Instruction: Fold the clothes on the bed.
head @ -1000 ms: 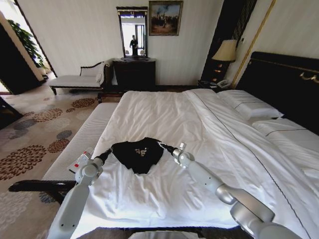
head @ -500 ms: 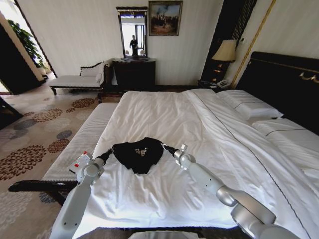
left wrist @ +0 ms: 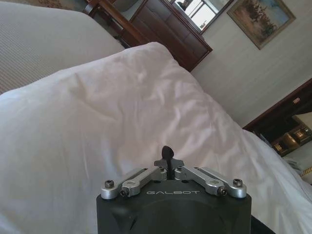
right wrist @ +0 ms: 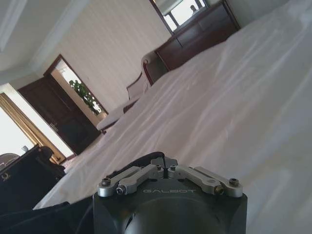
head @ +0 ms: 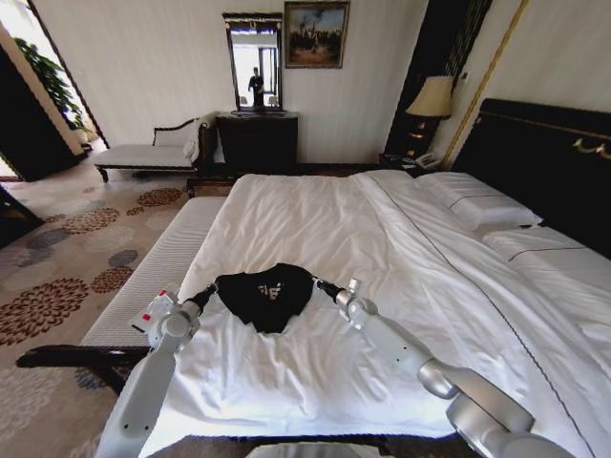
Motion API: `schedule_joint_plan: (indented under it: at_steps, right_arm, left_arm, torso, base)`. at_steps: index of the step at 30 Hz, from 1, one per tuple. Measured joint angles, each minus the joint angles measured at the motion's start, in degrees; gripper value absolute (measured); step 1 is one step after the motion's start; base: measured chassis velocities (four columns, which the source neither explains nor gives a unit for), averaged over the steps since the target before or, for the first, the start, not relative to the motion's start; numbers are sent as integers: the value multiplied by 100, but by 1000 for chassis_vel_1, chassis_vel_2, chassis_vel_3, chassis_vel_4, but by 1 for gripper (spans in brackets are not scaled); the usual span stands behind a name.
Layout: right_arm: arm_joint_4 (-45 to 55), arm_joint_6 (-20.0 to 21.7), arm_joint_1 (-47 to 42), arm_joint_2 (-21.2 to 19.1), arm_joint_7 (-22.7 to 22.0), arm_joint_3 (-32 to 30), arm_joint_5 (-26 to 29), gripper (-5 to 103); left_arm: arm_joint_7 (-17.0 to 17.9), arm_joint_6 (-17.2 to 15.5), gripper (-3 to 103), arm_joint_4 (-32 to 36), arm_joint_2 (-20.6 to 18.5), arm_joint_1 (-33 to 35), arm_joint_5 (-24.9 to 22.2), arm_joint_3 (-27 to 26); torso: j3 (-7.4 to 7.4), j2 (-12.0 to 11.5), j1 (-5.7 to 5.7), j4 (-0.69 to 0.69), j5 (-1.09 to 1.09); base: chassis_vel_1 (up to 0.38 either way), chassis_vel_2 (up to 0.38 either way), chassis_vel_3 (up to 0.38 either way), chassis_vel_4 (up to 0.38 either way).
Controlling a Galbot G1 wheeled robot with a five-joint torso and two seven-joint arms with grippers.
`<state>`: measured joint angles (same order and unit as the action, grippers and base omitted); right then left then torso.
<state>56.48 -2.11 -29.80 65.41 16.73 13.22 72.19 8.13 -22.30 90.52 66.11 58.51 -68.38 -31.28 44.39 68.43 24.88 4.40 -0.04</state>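
Note:
The clothes, one black T-shirt [head: 265, 297] with white lettering, lie bunched near the foot of the bed [head: 315, 215] on its white duvet. My left gripper [head: 209, 291] is at the shirt's left edge and my right gripper [head: 321, 284] at its right edge, each shut on the cloth. In the left wrist view the left gripper [left wrist: 167, 157] has its fingers pressed together over the duvet [left wrist: 97, 112]. The right wrist view shows the right gripper [right wrist: 162, 164] shut, with black cloth [right wrist: 34, 217] beside it.
A grey striped bench [head: 158, 267] runs along the bed's left side with a small white device [head: 153, 307] on it. Pillows [head: 482, 205] and a dark headboard [head: 544, 162] are at the right. A chaise [head: 143, 155], dresser [head: 258, 141] and lamp [head: 431, 97] stand by the far wall.
My right gripper has drawn slightly right and toward me with the shirt's edge. The shirt's far edge looks about the same. The left gripper has barely moved.

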Motion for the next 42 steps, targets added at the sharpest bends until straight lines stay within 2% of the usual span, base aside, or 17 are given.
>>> schedule_joint_plan:
  at_steps: [5,8,10,18,21,23,25,27,29,30,31,32,34,36,38,39,42]
  right_arm:
    - [839,-359,70,-500,-59,-312,-14,0]
    - [1903,-564,158,-983,-357,-625,322,0]
    - [2089,-600,189,-1069,-396,-683,400,0]
    - [3259,-915,1153,-1899,-559,-1065,1085,0]
    - [3585,-916,1311,-2132,-599,-1178,1252,0]
    - [4378,-888,1242,-2681,-718,-1563,1542,0]
    - [4699,-859,1076,-2899,-756,-1810,1645,0]
    - [5611,-809,321,-3500,-814,-2618,1858,0]
    - [5960,-807,-40,-3690,-830,-2967,1873,0]
    - [6374,-798,-561,-3878,-836,-3490,1868,0]
    - [6927,-757,-1434,-3999,-881,-4187,1786,0]
    - [7118,-733,-1794,-4002,-962,-4440,1742,0]
    - [7255,-712,-2055,-3998,-1053,-4626,1718,0]
    - [7745,-576,-2716,-3943,-1472,-5256,1713,0]
    - [8061,-478,-2977,-3942,-1701,-5740,1765,0]
    - [8061,-478,-2977,-3942,-1701,-5740,1765,0]
    - [8648,-306,-3234,-4041,-2009,-6622,2177,0]
  left_arm:
    - [311,44,2,361,-260,-281,-239,8]
    - [516,35,2,849,-602,-787,-596,60]
    - [546,34,2,925,-682,-925,-672,83]
    - [814,8,2,974,-1337,-2931,-1294,714]
    - [884,-3,2,1105,-1428,-3228,-1460,781]
    - [1014,-31,2,1621,-1648,-3335,-1799,724]
    - [1054,-47,2,1851,-1743,-3261,-1916,647]
    - [1094,-76,2,2610,-2111,-2709,-2163,178]
    - [1088,-87,2,2913,-2245,-2425,-2217,-60]
    - [1061,-123,2,3279,-2369,-2057,-2265,-375]
    - [999,-174,2,3896,-2508,-1382,-2360,-1072]
    - [985,-178,2,4210,-2546,-923,-2447,-1508]
    - [981,-191,2,4391,-2560,-625,-2526,-1757]
    - [1030,-203,2,5016,-2623,298,-2982,-2787]
    - [1078,-199,2,5287,-2756,509,-3354,-3291]
    - [1078,-199,2,5287,-2756,509,-3354,-3291]
    - [1233,-133,2,5377,-3029,518,-4147,-4036]
  torso:
    - [0,0,0,2,-1]
    - [0,0,0,1,1]
    - [-1,0,0,1,2]
    - [0,0,1,1,2]
    - [0,0,2,0,0]
    - [0,0,2,1,0]
    - [0,0,2,1,2]
    - [-1,1,0,4,2]
    - [-1,1,-1,4,2]
    - [-3,1,-3,4,-1]
    - [-4,3,-5,6,-2]
    - [-5,3,-6,5,7]
    - [-5,3,-6,0,4]
    - [-3,3,-5,-7,-2]
    - [-2,2,-3,-4,0]
    - [-2,2,-3,-4,0]
    - [-1,1,0,4,1]
  base:
    - [0,0,0,0]
    - [0,0,0,0]
    - [0,0,0,0]
    - [0,0,0,0]
    - [0,0,0,0]
    - [0,0,0,0]
    - [0,0,0,0]
    - [0,0,0,0]
    - [0,0,0,0]
    - [0,0,0,0]
    - [0,0,0,0]
    - [0,0,0,0]
    - [0,0,0,0]
    - [0,0,0,0]
    - [0,0,0,0]
    - [0,0,0,0]
    - [0,0,0,0]
